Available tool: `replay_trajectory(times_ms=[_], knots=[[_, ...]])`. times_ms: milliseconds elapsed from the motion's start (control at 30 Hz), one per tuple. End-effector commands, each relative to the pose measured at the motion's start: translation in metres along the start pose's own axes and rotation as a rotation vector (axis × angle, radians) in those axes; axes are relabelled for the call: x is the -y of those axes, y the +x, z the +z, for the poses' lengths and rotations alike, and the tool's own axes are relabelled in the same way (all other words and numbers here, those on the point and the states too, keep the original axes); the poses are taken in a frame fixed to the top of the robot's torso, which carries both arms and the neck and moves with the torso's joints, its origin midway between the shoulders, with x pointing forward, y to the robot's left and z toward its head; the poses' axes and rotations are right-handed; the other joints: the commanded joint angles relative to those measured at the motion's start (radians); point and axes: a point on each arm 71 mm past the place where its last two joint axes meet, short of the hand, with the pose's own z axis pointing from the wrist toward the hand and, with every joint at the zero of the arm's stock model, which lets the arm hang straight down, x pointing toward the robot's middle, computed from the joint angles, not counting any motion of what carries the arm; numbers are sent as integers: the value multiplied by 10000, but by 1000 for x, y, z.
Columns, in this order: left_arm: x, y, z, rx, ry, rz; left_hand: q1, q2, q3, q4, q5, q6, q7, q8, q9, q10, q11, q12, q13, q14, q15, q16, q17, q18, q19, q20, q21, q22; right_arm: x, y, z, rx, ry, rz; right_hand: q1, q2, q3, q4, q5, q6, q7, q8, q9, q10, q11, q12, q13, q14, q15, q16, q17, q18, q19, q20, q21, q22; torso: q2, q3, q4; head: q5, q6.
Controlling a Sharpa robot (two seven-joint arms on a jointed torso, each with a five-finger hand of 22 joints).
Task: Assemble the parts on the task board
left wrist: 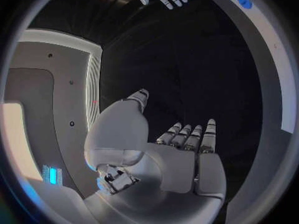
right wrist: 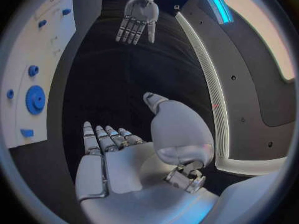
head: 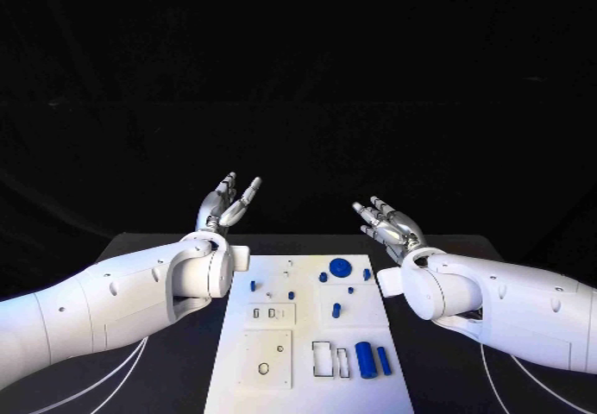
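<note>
Nearest the camera, at the lower middle of the frame, the white task board [head: 311,345] lies flat on the black table [head: 448,388], its small blue parts [head: 365,359] scattered across it. Both the left hand [head: 227,205] and right hand [head: 391,226] hover above, fingers spread, holding nothing. Those pieces look light, stiff and smooth, likely best pinched by their sides.

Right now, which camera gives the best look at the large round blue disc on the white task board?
The head view: the large round blue disc lies unobstructed at the white task board's far end. The right wrist view shows it warped at the rim; the left wrist view catches a blue sliver.
</note>
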Motion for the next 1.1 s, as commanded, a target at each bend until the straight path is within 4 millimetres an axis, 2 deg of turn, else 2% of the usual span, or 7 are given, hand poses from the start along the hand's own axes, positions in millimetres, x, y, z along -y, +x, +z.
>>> replay_trajectory(times_ms=[33, 200, 267, 433, 600, 900, 1100], knots=[[4, 4, 0, -475, 435, -204, 525, 35, 217, 96, 33, 158, 1080, 81, 40, 124, 289, 85, 34, 67, 216, 80, 35, 157, 3, 214, 95, 35, 1, 9, 2, -1633, 397, 226, 1171, 130, 297, -467, 138, 404, 1820, 149, 143, 489, 216, 139, 109, 521, 242, 230, 156, 20, 439, 146, 224, 118, 3, -2, -5, 1, -2], [4, 4, 0, -475, 435, -204, 930, 114, 472, 50, 8, 1152, 1569, 395, 264, 1297, 828, 317, 185, 1042, 532, 352, 254, -89, 653, 237, 509, 247, 1, 9, 3, -1854, 480, 197, 2329, -161, 666, -1400, 78, 2235, 1803, 1017, 733, 2996, 239, 732, 406, 3225, 199, 1208, 784, 68, 1921, 138, 904, 433, 3, -2, -5, 1, -2], [4, -13, -2, -782, 381, -474, 1296, 42, 594, 21, -14, 1951, 1658, 672, 445, 2160, 981, 444, 246, 2176, 588, 697, 492, -204, 1373, 247, 918, 432, -16, -11, 7, -1193, -1178, -2654, 2595, -325, 799, -1668, 80, 3197, 1755, 1461, 1009, 4361, 242, 960, 471, 4377, 165, 1573, 985, 95, 2678, 138, 1212, 542, 66, -20, -43, 76, -178], [4, -16, -2, -881, 376, -474, 1888, -153, 683, -24, -68, 3494, 1648, 1231, 805, 3918, 983, 612, 357, 4049, 384, 1298, 842, 9, 3369, 223, 1899, 818, -23, -18, 9, -925, -1825, -3849, 2905, -695, 1229, -2121, 68, 5645, 1360, 2415, 1572, 7596, -113, 1174, 581, 7261, -193, 2277, 1345, 448, 5287, 116, 2057, 751, 93, -23, -16, 49, -211], [6, -17, -3, -1160, 344, -498, 2433, -258, 937, -155, -80, 6383, 1522, 2316, 1446, 7716, 662, 1210, 556, 7009, -84, 2260, 1347, 587, 5582, 194, 2884, 1073, -29, -22, 10, -881, -2337, -5058, 2972, -947, 1533, -2313, 100, 7225, 1428, 2881, 1833, 8783, -328, 1080, 607, 8112, -450, 2362, 1351, 704, 6463, 80, 2474, 810, 156, -29, -9, 44, -272], [14, -17, -11, -1920, 362, -580, 2870, -515, 1436, -311, -96, 7356, 1203, 2579, 1545, 9205, 262, 1173, 550, 8682, -567, 2744, 1731, 686, 6820, -145, 3360, 1059, -39, -22, 14, -1521, -2870, -7184, 2996, -1270, 1869, -2462, 10, 7925, 1261, 2840, 1795, 9694, -549, 877, 600, 9218, -753, 2602, 1520, 748, 7210, -162, 2952, 951, 397, -43, 8, 55, -206], [22, -18, -19, -2450, 344, -744, 2962, -693, 1681, -417, -99, 7616, 1086, 2588, 1538, 9644, 133, 1082, 553, 9065, -706, 2804, 1919, 680, 7135, -289, 3495, 1055, -47, -17, 20, -2429, -2599, -9335, 2721, -1725, 1484, -2443, 414, 8457, 1025, 2760, 1788, 10583, -880, 826, 716, 10905, -1280, 3419, 2347, 751, 8206, -676, 4113, 1558, 650, -60, 35, 15, -181]])
